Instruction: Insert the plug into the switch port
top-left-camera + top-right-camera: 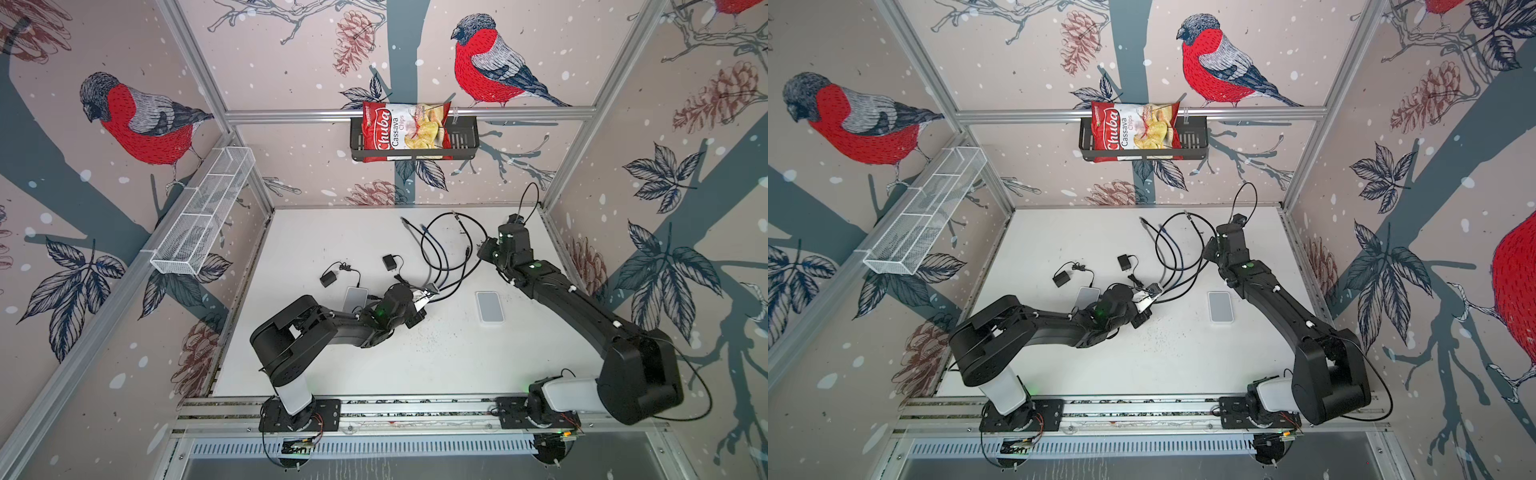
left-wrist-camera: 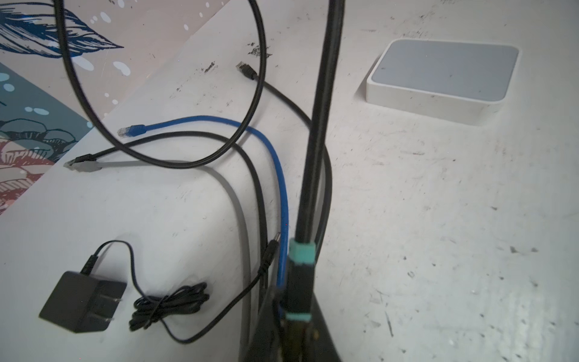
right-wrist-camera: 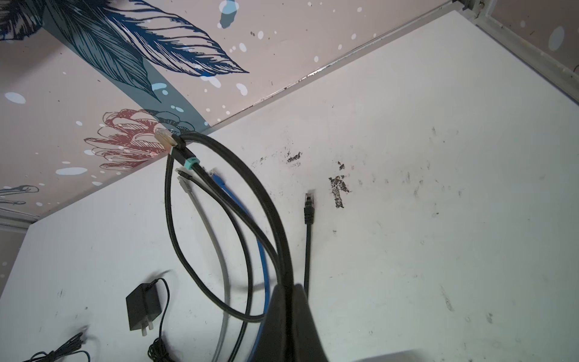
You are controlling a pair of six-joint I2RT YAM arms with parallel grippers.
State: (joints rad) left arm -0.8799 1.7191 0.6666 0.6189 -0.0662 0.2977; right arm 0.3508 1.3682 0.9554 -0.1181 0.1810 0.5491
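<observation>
The left fingers pinch the teal-banded black plug of a flat cable over the white desk, well apart from the white, grey-topped switch box. The right fingers clamp a black cable loop. If that loop pulls taut or snags the blue cable, the plug could twist and meet the switch box crooked.

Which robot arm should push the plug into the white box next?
Probably the left. The left gripper is shut on the teal-banded plug itself, well apart from the white switch. The right gripper only pinches the black cable farther along, away from that plug.
</observation>
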